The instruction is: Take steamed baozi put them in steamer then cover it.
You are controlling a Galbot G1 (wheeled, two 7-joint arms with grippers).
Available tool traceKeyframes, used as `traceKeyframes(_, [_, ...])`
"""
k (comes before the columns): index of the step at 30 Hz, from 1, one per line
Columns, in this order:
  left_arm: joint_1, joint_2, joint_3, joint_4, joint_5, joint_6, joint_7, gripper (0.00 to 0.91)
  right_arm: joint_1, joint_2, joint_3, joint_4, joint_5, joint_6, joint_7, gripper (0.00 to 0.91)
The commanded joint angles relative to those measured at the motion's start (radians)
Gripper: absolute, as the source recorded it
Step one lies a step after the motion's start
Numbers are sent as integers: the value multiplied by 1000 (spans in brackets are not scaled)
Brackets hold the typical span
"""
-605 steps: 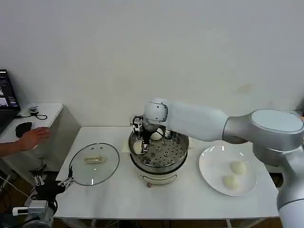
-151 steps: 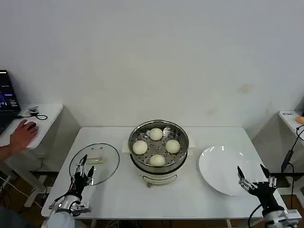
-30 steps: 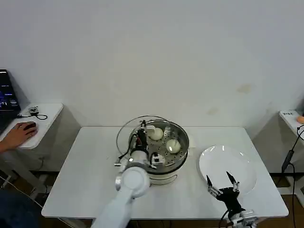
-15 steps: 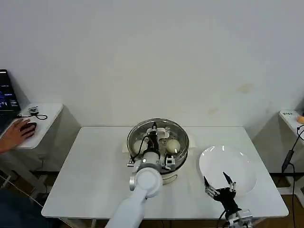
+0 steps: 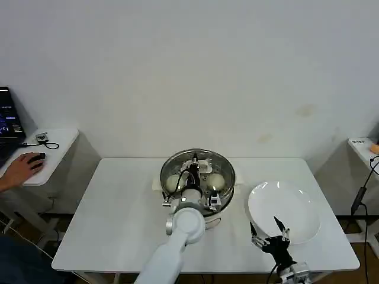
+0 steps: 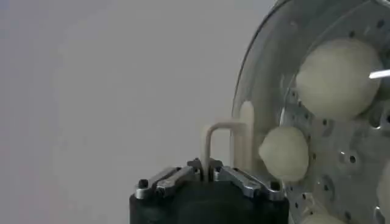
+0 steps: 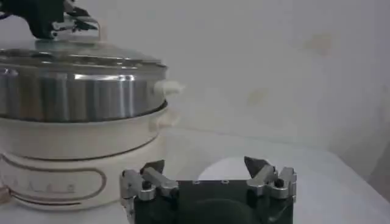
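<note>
since half a second ago the glass lid has settled on the steamer | left end effector clenched on lid handle | baozi inside steamer | right end effector released, low beside white plate on counter

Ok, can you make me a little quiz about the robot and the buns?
1. True or false: the white plate has buns on it.
2. What is the left gripper shut on? A) the handle of the glass lid B) a bun C) the plate's rim
3. Fill in: the baozi lie under the lid, inside the ____.

Key: 1 false, the plate is bare. 2 A. 3 steamer.
</note>
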Motion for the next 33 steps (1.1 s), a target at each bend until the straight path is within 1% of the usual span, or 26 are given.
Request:
traceKeyframes(1, [0,-8,5,21,4,0,-5,0,-2,2,-6,-1,-5,1,0,907])
traceKeyframes(9, [2,-10,6,22,3,-5,-7,0,-5,5,-12,0,-12,3,-1,907])
traceKeyframes(10, [4,-10,4,20,1,-6,-11,141,-5,5,-14,0,-13,2,-1,907])
traceKeyframes(11, [5,-9,3,18,1,-6,-9,907,-5,5,-14,0,-13,2,-1,907])
traceKeyframes(23, [43,2,15,-99,-31,-5,-1,907,-5,6,-22,-1,-18,-1,-2,907])
traceKeyframes(33, [111,66,34,-224,-51,-9,14,907,-6,6,-25,-5,-22,-2,-1,907])
